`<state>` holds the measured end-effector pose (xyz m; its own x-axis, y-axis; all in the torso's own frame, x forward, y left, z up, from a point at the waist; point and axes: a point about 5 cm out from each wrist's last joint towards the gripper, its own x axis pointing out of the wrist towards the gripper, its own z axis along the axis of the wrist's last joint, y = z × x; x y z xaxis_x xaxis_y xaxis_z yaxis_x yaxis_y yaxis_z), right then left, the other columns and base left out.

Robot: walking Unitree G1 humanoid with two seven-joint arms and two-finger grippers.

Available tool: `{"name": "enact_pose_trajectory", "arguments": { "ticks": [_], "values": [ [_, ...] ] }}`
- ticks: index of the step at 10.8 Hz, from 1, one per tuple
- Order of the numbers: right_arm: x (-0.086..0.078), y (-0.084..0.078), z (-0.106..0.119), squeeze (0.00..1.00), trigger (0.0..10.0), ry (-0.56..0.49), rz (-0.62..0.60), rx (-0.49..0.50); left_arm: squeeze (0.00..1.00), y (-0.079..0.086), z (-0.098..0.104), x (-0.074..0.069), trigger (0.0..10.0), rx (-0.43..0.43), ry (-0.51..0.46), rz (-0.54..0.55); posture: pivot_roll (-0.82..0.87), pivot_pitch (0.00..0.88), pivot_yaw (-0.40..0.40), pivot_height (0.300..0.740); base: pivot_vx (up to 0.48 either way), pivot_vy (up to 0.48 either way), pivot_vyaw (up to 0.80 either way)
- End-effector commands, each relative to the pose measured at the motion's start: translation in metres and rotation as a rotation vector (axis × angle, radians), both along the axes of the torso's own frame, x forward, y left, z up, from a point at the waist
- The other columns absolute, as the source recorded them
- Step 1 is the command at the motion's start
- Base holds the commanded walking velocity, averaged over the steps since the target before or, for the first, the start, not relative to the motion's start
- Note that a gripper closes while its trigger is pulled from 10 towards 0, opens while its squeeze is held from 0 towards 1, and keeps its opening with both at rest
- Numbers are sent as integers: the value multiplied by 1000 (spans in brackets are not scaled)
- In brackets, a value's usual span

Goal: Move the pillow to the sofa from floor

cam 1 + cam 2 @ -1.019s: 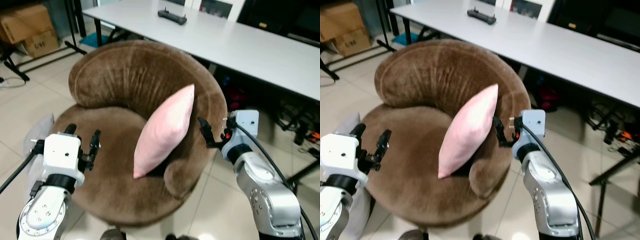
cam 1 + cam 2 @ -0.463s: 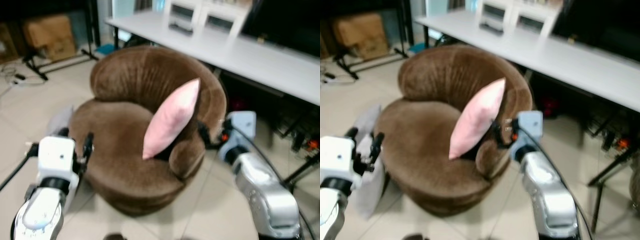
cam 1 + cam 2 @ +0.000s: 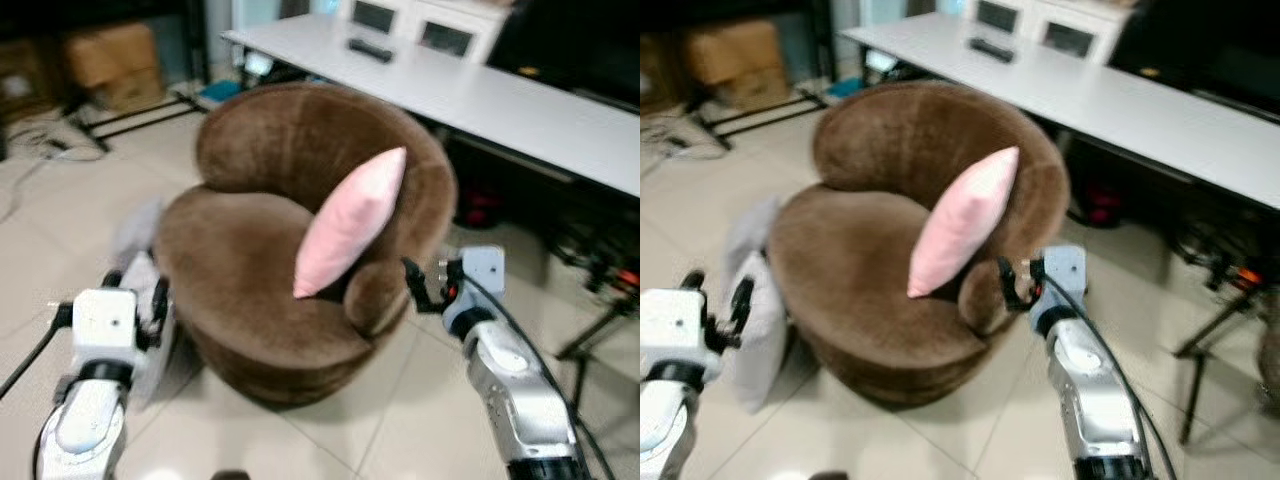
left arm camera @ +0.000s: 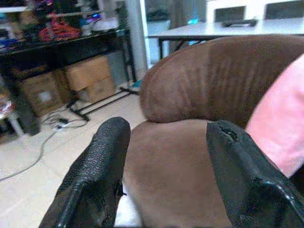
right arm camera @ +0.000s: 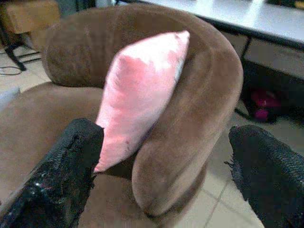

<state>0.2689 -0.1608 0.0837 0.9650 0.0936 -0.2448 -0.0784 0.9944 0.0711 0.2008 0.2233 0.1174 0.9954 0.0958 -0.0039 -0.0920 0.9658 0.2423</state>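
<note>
I'm looking at a lived-in room that mixes lounge and workspace. A round brown plush armchair point(image 3: 300, 230) sits on pale glossy floor tiles point(image 3: 60, 210), with a pink satin cushion point(image 3: 350, 222) propped in it. Behind runs a long white tabletop point(image 3: 500, 95) carrying a dark remote-like device point(image 3: 370, 47). Cardboard boxes point(image 3: 105, 60) are stacked by a black metal stand point(image 3: 130, 115), and loose cables point(image 3: 30, 160) trail across the floor.
</note>
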Motion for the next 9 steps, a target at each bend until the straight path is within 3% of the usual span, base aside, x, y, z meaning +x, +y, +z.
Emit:
{"name": "enact_pose_trajectory", "arguments": {
  "ticks": [1, 5, 7, 9],
  "values": [
    [-3, -10, -8, 0, 10000, 36, -39, 21, 0, -6, -8, -2, 10000, -15, 20, -30, 113, 0, -100, 740, 0, 0, 0],
    [7, -4, 2, 0, 10000, -73, 30, -78, 0, -6, -5, -6, 10000, 3, -8, -28, 138, 0, -147, 740, 0, 0, 0],
    [6, -1, -2, 0, 10000, -34, 61, -12, 0, -11, -4, -6, 10000, 3, -18, -35, 154, 0, -162, 740, 0, 0, 0],
    [-2, 0, -3, 0, 10000, -25, 53, 120, 0, -14, -3, -1, 10000, 6, -13, -69, 153, 0, -115, 740, 0, 0, 0]
  ]
}}
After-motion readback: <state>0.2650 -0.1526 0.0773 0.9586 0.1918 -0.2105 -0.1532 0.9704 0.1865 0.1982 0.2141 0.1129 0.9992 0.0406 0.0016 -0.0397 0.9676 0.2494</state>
